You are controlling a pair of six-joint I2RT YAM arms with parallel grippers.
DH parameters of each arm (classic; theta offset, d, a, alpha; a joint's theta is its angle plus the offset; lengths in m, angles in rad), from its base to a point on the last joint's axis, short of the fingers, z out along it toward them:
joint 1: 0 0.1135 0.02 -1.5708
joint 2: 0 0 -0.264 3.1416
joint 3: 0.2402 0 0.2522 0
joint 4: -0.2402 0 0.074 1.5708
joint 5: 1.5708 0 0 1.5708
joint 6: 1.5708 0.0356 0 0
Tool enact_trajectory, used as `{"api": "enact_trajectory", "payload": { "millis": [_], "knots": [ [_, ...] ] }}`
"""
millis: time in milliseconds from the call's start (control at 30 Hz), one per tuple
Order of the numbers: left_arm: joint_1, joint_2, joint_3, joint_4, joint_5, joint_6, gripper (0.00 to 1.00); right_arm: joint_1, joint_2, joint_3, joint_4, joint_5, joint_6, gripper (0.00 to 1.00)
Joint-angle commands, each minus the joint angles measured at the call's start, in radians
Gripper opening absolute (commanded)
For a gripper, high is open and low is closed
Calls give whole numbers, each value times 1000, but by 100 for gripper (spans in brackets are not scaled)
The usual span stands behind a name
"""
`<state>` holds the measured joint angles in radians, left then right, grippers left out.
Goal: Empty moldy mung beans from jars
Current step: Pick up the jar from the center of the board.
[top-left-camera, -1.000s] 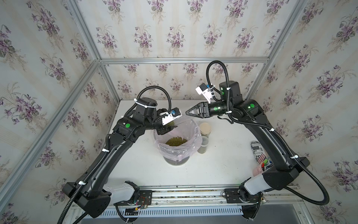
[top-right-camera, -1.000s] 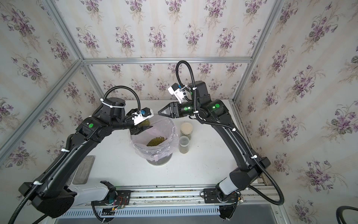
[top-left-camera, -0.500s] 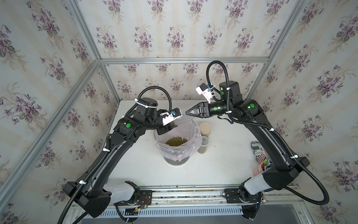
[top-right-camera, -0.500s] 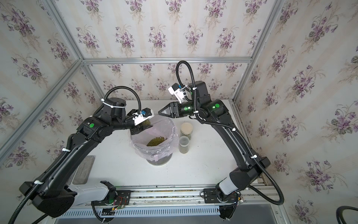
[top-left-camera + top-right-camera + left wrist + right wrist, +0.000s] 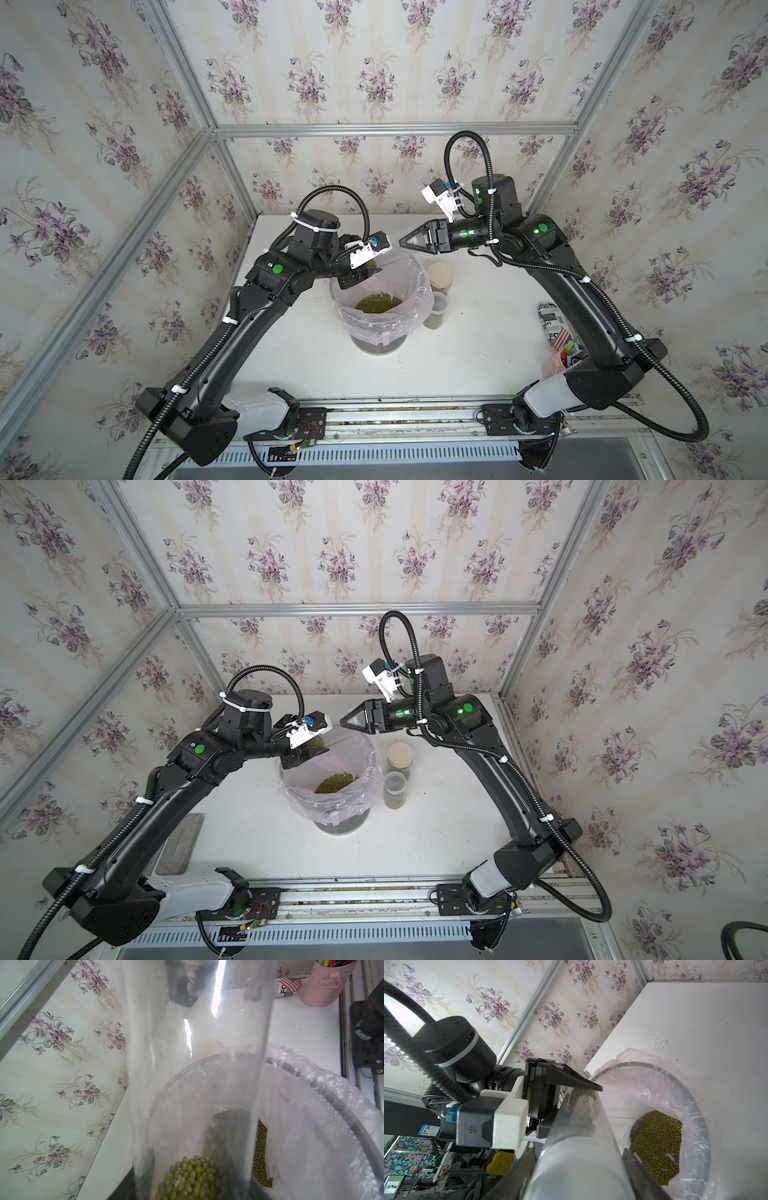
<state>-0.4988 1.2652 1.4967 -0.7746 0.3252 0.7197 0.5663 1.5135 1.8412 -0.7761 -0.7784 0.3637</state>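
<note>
A clear jar (image 5: 577, 1126) lies tilted over the mesh bin (image 5: 415, 322), which is lined with a pink bag. My left gripper (image 5: 359, 277) is shut on the jar's bottom end, where mung beans (image 5: 191, 1178) are piled inside. My right gripper (image 5: 580, 1154) is open; its jaws stand on either side of the jar's whitish lid end, a sliver apart from it. More mung beans (image 5: 378, 302) lie heaped in the bag. Two more jars stand right of the bin, a tan-lidded one (image 5: 439, 275) and a smaller one (image 5: 436, 309).
A black-and-white printed can (image 5: 552, 328) and a pink cup of pens (image 5: 559, 365) stand at the table's right edge, beside the right arm's base. A grey flat slab (image 5: 180, 845) lies at the front left. The back wall is close behind both grippers.
The right jaws have spread apart around the jar's lid end. The left gripper has tightened slightly on the jar. Both arms are almost where they were.
</note>
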Motion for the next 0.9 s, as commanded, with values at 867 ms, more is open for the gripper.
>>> {"api": "enact_trajectory", "payload": {
  "millis": [867],
  "knots": [
    [-1, -14, -17, 62, -22, -11, 46, -14, -12, 49, -43, 111, -39, 74]
  ]
}}
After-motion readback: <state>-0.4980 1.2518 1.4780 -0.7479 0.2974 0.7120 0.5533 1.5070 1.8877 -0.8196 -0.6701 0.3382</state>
